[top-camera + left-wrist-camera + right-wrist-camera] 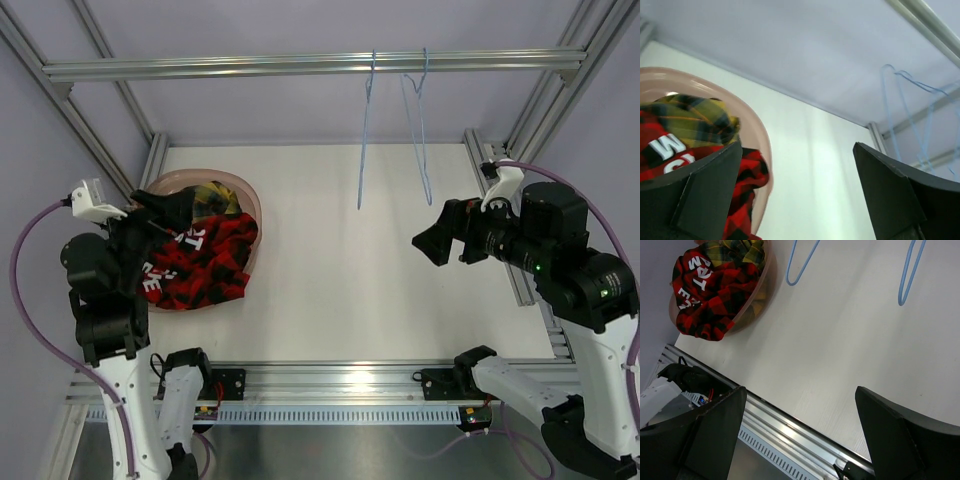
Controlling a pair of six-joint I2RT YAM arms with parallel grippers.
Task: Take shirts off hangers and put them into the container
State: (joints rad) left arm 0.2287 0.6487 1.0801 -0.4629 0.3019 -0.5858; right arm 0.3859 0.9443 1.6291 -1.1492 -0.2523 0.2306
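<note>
Pinkish translucent oval plastic tub (252,205) at far left holds both plaid flannel shirts, the red-and-black lettered shirt (205,262) heaped over the yellow-and-black shirt (215,196). Left gripper (797,172) hovers over the rim, fingers spread, nothing between: reads as a drop-off pose. Two thin light-blue wire hangers (364,140) hang bare on the silver rail (250,66). Right gripper (437,243) released, empty, near them

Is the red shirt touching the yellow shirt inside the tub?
Touching. The right wrist view shows the red shirt lying directly on the yellow shirt in the tub, their cloth overlapping with no gap.
</note>
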